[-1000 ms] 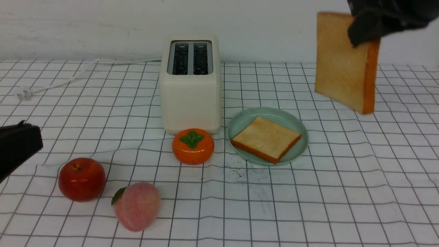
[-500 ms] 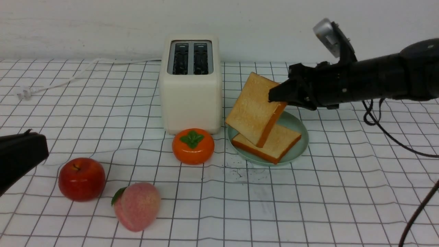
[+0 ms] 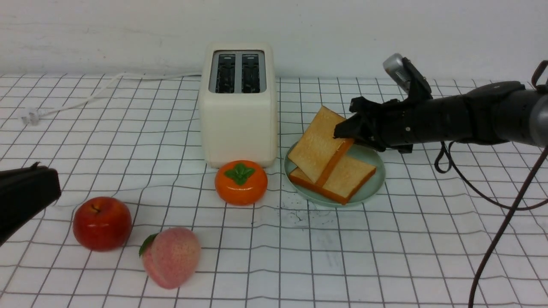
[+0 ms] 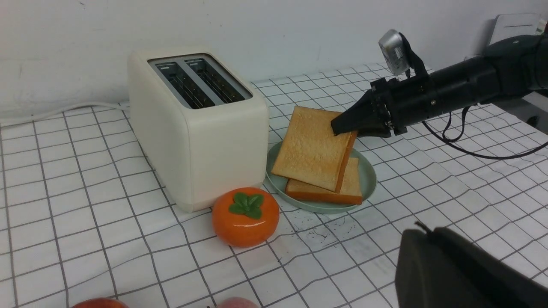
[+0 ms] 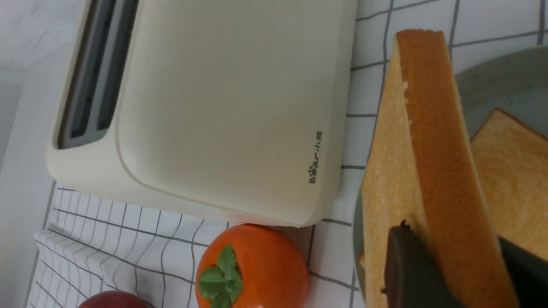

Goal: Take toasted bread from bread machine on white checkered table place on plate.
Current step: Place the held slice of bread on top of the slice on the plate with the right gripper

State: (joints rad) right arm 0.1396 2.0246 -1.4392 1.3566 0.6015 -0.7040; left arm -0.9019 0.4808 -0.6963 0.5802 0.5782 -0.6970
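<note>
The cream-white bread machine (image 3: 237, 107) stands at the back middle of the white checkered table (image 3: 428, 239), both slots empty. To its right, the mint-green plate (image 3: 373, 185) holds one slice of toasted bread (image 3: 353, 173) lying flat. My right gripper (image 3: 344, 130) is opening at the upper edge of a second slice (image 3: 314, 147). That slice tilts over the plate, its lower edge down on the flat slice. In the right wrist view the fingers (image 5: 402, 256) are on both sides of this slice (image 5: 428, 171). My left gripper (image 3: 25, 192) is shut and empty at the left edge, also seen in its own view (image 4: 428, 239).
An orange persimmon (image 3: 241, 182) sits just in front of the toaster, close to the plate's left rim. A red apple (image 3: 102, 223) and a peach (image 3: 171, 256) lie at the front left. The white power cord (image 3: 85, 98) runs to the back left. A wall stands behind.
My right gripper has carried the second slice from high at the right down and left onto the plate, tilting it flatter. The left gripper has barely moved.
</note>
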